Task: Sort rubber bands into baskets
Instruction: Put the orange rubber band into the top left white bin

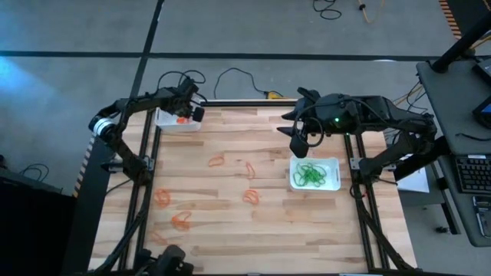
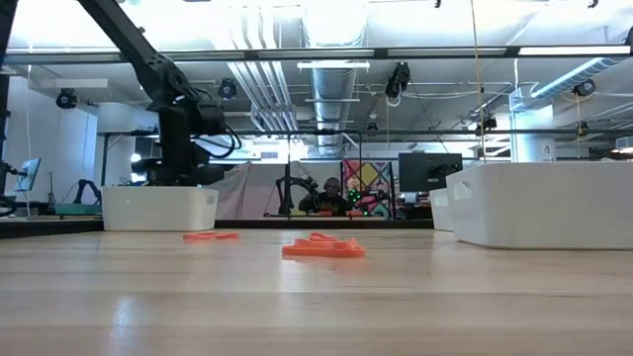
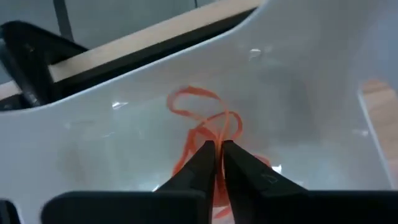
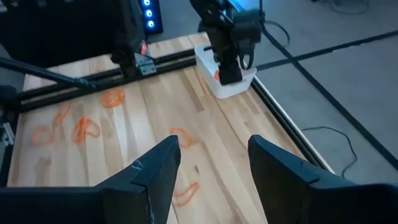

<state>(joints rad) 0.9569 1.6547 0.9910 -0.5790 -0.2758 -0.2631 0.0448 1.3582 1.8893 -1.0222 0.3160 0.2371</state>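
My left pincer [image 1: 189, 112] is down in the far-left basket [image 1: 170, 121], its tips nearly closed with an orange band between them, over a tangle of orange bands [image 3: 205, 127]. More orange bands [image 1: 217, 161] lie loose across the bench [image 1: 230, 230]. The near-right basket [image 1: 331, 182] holds green bands [image 1: 310, 174]. My right pincer [image 1: 298, 142] hangs wide and empty just beyond that basket. I can read no writing. From table height, the basket walls hide their contents.
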